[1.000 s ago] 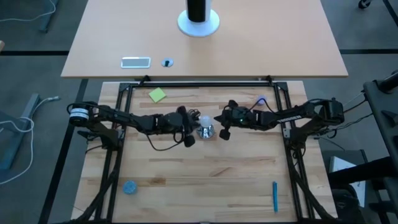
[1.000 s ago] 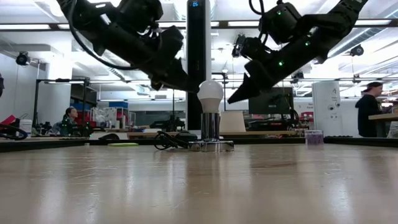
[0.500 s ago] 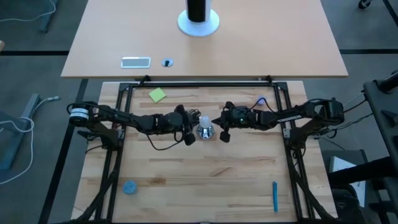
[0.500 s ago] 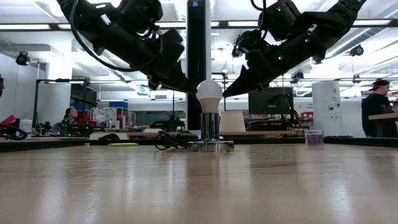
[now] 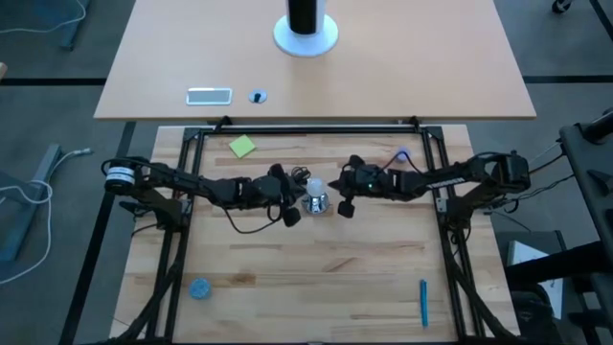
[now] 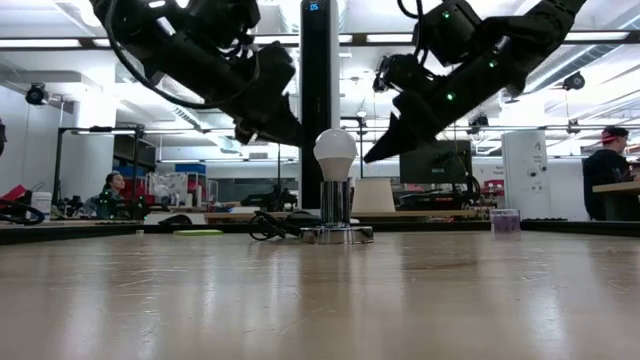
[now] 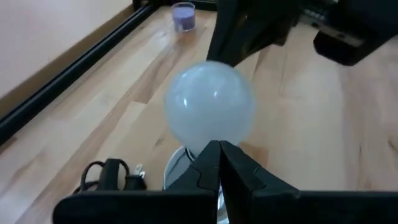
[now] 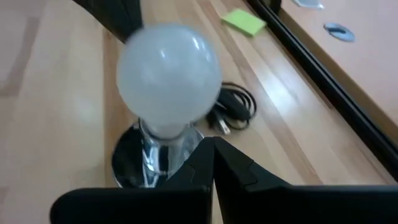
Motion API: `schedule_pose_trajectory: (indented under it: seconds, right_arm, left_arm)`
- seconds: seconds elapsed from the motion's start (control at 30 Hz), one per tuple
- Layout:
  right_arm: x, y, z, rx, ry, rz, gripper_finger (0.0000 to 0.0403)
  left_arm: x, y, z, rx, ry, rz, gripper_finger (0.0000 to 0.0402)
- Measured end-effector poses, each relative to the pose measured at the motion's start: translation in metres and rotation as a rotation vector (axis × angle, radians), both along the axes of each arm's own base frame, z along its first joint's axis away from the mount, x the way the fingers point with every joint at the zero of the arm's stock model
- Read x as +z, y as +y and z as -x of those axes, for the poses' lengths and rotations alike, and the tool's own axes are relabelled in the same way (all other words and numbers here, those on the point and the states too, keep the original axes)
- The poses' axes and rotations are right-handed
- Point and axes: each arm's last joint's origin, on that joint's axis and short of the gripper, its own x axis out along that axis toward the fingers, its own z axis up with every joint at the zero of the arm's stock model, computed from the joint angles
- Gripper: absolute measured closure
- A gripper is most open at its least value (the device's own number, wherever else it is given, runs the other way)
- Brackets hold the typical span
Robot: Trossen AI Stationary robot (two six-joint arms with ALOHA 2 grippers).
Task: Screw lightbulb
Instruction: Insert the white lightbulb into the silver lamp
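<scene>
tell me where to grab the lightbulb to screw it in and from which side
Grip the lightbulb on its round globe at the widest part, fingers closing from two opposite sides, level with the table. It stands upright in the silver socket base, so its screw base is hidden and only the globe and narrow neck are free. The left gripper and right gripper flank it, both shut.

One lightbulb [image 6: 335,155], one socket [image 6: 336,232], two arms.

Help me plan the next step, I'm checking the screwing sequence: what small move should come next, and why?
Probably open one gripper and bring it around the lightbulb. It stands upright in the silver socket, while the left gripper and right gripper flank it with fingers shut, neither holding it.
</scene>
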Motion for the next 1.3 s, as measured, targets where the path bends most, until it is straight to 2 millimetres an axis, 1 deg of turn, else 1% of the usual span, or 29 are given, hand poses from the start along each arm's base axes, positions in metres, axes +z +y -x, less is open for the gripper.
schedule_pose_trajectory:
  seconds: [0.13,0.27,0.67,0.87,0.97,1.1,1.2,1.3]
  right_arm:
    - [0.008,0.002,-0.005,0.056,-0.020,-0.007,0.0403]
    - [0.010,0.004,-0.007,0.079,-0.021,-0.018,0.0403]
    - [0.009,0.008,-0.007,0.108,-0.029,-0.079,0.0403]
    - [0.004,0.007,-0.003,0.063,0.047,-0.077,0.0403]
    - [0.005,0.010,-0.003,0.074,0.043,-0.074,0.0403]
    - [0.008,0.012,-0.005,0.093,0.012,-0.067,0.0403]
    - [0.010,0.013,-0.007,0.101,-0.015,-0.059,0.0403]
    - [0.013,0.015,-0.009,0.111,-0.049,-0.051,0.0403]
  left_arm:
    - [-0.002,0.003,0.000,0.005,0.015,-0.012,0.0401]
    - [-0.002,0.005,0.000,0.018,0.020,-0.021,0.0401]
    - [-0.003,0.008,0.000,0.048,0.020,-0.025,0.0401]
    - [-0.003,0.007,0.005,0.043,0.061,-0.007,0.0401]
    - [-0.001,0.009,0.006,0.055,0.058,-0.041,0.0401]
    - [0.002,0.016,0.005,0.095,0.053,-0.123,0.0401]
    - [0.003,0.023,0.004,0.104,0.044,-0.150,0.0401]
    - [0.004,0.025,0.004,0.106,0.036,-0.163,0.0401]
